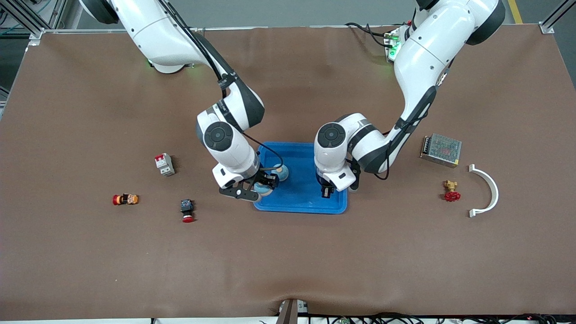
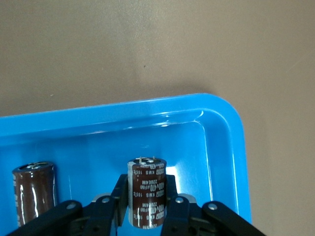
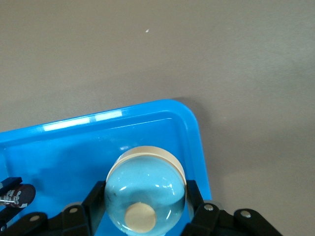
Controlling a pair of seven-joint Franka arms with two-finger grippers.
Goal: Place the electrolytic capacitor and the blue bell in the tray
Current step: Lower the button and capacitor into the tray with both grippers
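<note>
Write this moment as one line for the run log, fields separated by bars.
left gripper: shut on capacitor, over tray | right gripper: shut on blue bell, over tray | second capacitor: in tray

Overall light: bright, even, from overhead.
Shadows: soft and short; a dark band on the table (image 2: pixel 147 49) beside the tray (image 2: pixel 224 147) rim, toward 12 o'clock in the left wrist view.
Glare: white streaks on the tray's inner wall; highlights on the blue bell (image 3: pixel 145 196) dome and the capacitor (image 2: pixel 146 194) sleeve.
Focus: front view sharp; wrist views slightly soft at their 6 o'clock edge.
Distortion: none obvious.
</note>
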